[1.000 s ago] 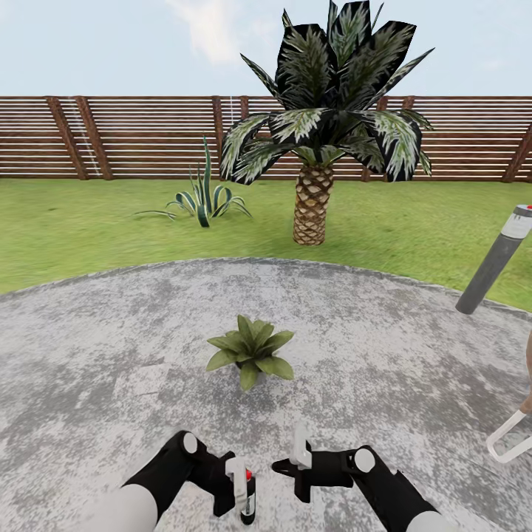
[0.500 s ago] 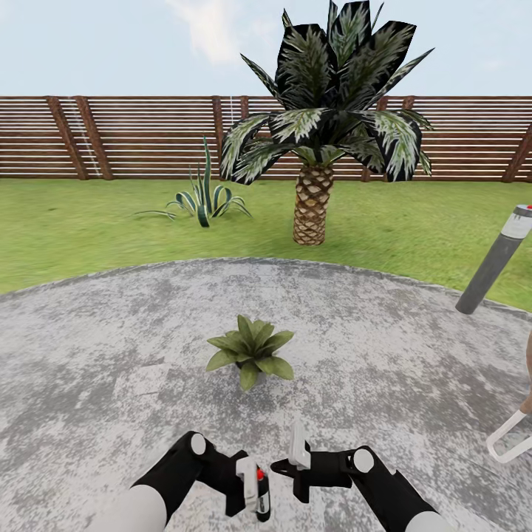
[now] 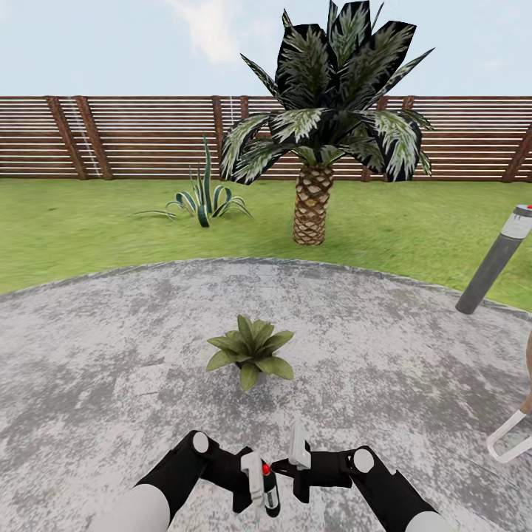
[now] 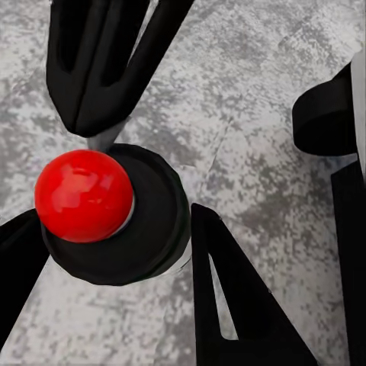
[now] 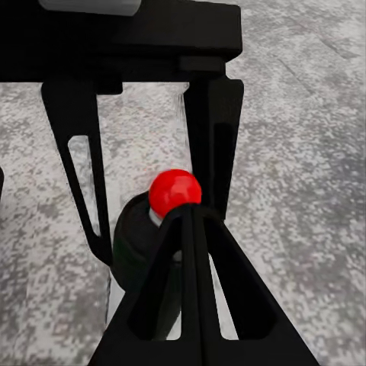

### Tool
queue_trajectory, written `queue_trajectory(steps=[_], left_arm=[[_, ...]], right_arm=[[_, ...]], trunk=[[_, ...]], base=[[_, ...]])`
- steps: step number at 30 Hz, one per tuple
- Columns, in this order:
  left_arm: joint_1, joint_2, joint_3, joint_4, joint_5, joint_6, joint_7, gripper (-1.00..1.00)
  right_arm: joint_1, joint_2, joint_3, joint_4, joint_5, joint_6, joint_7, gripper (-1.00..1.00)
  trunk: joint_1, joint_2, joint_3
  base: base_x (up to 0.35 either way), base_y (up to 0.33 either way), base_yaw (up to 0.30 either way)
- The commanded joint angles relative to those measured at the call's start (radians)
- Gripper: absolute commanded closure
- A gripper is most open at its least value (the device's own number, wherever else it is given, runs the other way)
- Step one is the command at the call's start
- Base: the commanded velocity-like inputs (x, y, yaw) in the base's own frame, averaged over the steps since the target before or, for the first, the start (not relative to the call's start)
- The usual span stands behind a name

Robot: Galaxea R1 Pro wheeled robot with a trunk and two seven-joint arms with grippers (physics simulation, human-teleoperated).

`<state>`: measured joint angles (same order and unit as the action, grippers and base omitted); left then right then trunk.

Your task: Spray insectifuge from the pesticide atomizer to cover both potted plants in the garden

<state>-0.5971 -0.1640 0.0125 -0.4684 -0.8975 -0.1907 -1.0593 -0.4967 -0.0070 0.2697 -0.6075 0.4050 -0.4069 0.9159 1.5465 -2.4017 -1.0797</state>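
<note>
My left gripper (image 3: 260,484) is shut on the pesticide atomizer (image 3: 270,496), a slim dark bottle with a round red knob on top, held upright low over the paving. In the left wrist view the atomizer (image 4: 114,217) sits between the two black fingers (image 4: 229,305). My right gripper (image 3: 284,467) is shut with nothing in it, its tip close beside the bottle; its joined fingers (image 5: 191,252) point at the red knob (image 5: 174,191). One potted plant (image 3: 251,353), a low rosette of broad green leaves, stands on the paving ahead of both grippers.
Grey mottled paving (image 3: 384,355) curves into the lawn (image 3: 89,229). A scaly-trunked palm (image 3: 312,199) and a spiky agave (image 3: 202,198) stand before the brown slat fence (image 3: 133,137). A grey leaning pole (image 3: 491,266) and a white loop handle (image 3: 510,442) are at the right edge.
My left gripper has carried the atomizer to the right, closing on the right gripper's tip. The right arm and the plant have stayed put.
</note>
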Motion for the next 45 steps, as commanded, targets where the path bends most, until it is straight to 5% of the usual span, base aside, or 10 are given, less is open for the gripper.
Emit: queue_trajectory(steps=[1, 14, 23, 27, 32, 33, 38, 39, 42, 45], left_arm=[[0.0, 0.0, 0.001, -0.001, -0.005, -0.01, -0.001, 1.0], [0.003, 0.022, -0.003, 0.004, -0.013, -0.01, 0.0, 1.0], [0.013, 0.237, -0.003, 0.012, -0.015, -0.01, 0.006, 1.0], [0.013, 0.3, 0.006, 0.014, -0.009, -0.008, 0.015, 1.0], [0.013, 0.316, 0.019, 0.017, -0.001, 0.005, 0.14, 1.0], [0.013, 0.316, 0.036, 0.017, 0.0, 0.007, 0.171, 1.0], [0.012, 0.304, 0.189, 0.018, 0.003, 0.041, 0.213, 1.0], [0.011, 0.301, 0.313, 0.016, 0.001, 0.143, 0.217, 1.0], [0.008, 0.293, 0.354, 0.005, 0.001, 0.275, 0.22, 1.0], [0.004, 0.285, 0.358, 0.001, 0.002, 0.395, 0.247, 1.0]], right_arm=[[0.0, -0.001, 0.002, -0.001, 0.006, -0.004, -0.002, 1.0], [0.0, -0.002, 0.002, 0.0, 0.006, -0.004, -0.002, 1.0], [0.0, -0.004, 0.002, 0.006, 0.006, -0.006, -0.005, 1.0], [0.0, -0.013, -0.003, 0.008, 0.006, -0.004, -0.046, 1.0], [0.001, -0.019, -0.007, 0.129, 0.002, -0.004, -0.215, 1.0], [0.001, -0.019, -0.016, 0.179, 0.0, -0.005, -0.291, -1.0], [0.001, -0.016, -0.046, 0.431, -0.009, -0.006, -0.703, -1.0], [0.003, -0.014, -0.048, 0.529, -0.11, -0.006, -0.828, -1.0], [0.006, -0.015, -0.048, 0.571, -0.354, -0.006, -0.86, -1.0], [0.007, -0.015, -0.047, 0.577, -0.454, -0.006, -0.898, -1.0]], trunk=[[0.0, 0.0, -0.001], [0.0, 0.0, -0.001], [0.0, 0.0, -0.001], [0.0, 0.0, -0.001], [0.0, 0.0, -0.001], [0.0, 0.0, -0.001], [0.0, 0.0, -0.001], [0.0, 0.0, -0.001], [0.0, 0.0, -0.001], [0.0, 0.0, -0.001]], base=[[0.0, 0.0, 0.0], [0.0, 0.0, 0.0], [0.0, 0.0, 0.0], [0.0, 0.0, 0.0], [0.0, 0.0, 0.0], [0.0, 0.0, 0.0], [0.0, 0.0, 0.0], [0.0, 0.0, 0.0], [0.0, 0.0, 0.0], [0.0, 0.0, 0.0]])
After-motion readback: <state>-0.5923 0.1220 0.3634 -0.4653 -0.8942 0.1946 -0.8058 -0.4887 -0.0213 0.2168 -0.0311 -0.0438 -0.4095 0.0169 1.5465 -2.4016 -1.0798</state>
